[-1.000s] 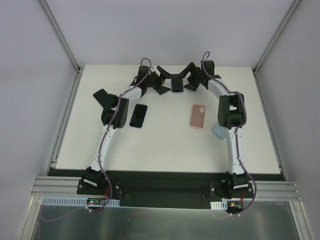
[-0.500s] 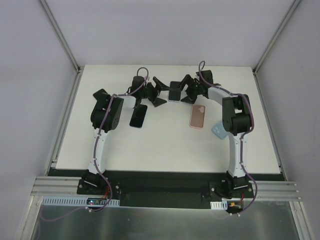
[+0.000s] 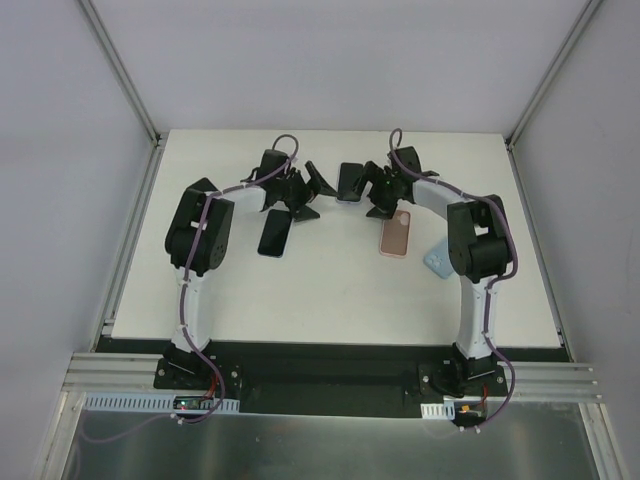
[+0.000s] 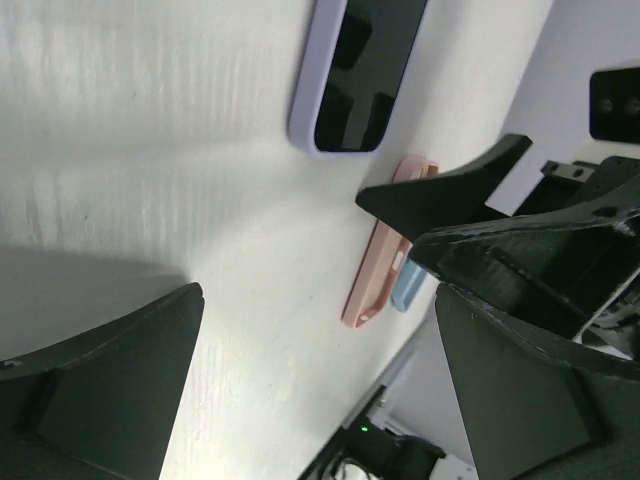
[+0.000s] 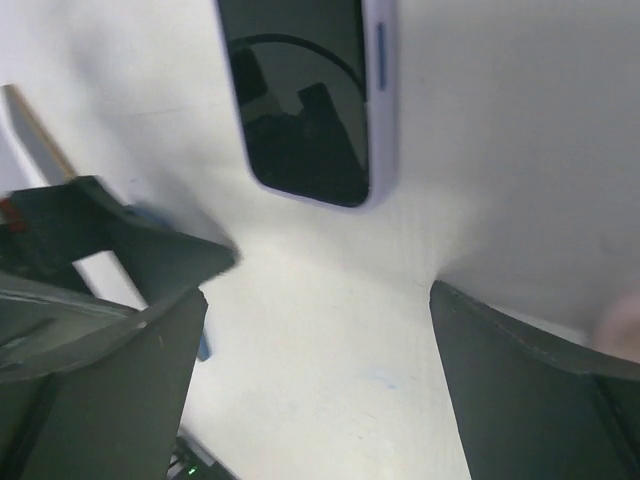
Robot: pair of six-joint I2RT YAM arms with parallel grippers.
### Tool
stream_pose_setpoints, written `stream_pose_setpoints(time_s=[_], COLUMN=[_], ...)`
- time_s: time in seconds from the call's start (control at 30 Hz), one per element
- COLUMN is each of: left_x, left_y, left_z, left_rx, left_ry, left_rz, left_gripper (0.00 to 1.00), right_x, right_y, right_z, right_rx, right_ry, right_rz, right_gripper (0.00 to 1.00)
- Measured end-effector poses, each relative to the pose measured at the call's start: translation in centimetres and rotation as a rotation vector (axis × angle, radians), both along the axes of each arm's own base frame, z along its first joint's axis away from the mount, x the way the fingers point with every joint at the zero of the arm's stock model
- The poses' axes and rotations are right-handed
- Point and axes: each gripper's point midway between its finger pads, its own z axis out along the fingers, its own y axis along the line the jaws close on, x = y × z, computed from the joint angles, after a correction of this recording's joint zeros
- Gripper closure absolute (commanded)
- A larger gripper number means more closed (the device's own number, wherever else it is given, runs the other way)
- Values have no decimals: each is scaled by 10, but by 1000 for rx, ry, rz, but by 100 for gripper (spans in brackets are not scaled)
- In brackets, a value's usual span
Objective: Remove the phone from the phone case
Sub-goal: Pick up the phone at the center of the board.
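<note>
1. Shows the phone (image 3: 349, 182) lying flat, screen up, at the far middle of the white table (image 3: 330, 300), between the two grippers and touched by neither.
2. Not yet out of the lilac case (image 5: 381, 110): a thin pale rim with rounded corners framing the black glass, with a slim button on one long edge.
3. Glossy enough to throw back dark shapes of the rig across the unlit screen.
4. Places the left gripper (image 3: 312, 196) just left of the phone, jaws spread wide and holding nothing.
5. Matches it on the other side with the right gripper (image 3: 372, 192), jaws likewise wide apart and empty.
6. From the left wrist, looks between two dark fingers (image 4: 110, 390) onto bare table, with the phone's rounded end beyond the tips rather than between them.
7. Much the same from the right wrist: fingers (image 5: 540, 390) wide, the phone's end ahead of them, one tip of the opposite gripper at the side.
8. Elsewhere on the table: a dark phone (image 3: 275, 232) near the left gripper; a pink case (image 3: 396, 235) with a pale camera opening, near the right gripper; a blue case (image 3: 437, 262) just beside the right arm.
9. Pink and blue cases side by side and edge-on in the left wrist view, apart from the phone.
</note>
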Motion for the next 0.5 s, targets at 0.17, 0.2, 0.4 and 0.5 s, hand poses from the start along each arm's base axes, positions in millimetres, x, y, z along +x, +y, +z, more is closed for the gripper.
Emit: stream_pose_setpoints(time_s=[0.17,0.2,0.4,0.5], left_x=[20,25,53,68], left_y=[3,2,-25,-48], left_z=[16,23,62,63], left_rx=[220,259,490,574], left_ry=[-132,-164,-398,-485], left_rz=[-39,-47,-107,-133], left_gripper=[1,1,1,1], right_x=[-4,-4,1,1], right_y=[-32,-40,-80,-94], right_z=[2,5,38,50], right_rx=[-184,-214,-329,-367], right_ry=[-22,-29,-110,-138], right_rz=[-59,-71,-128,-141], right_gripper=[4,4,4,4])
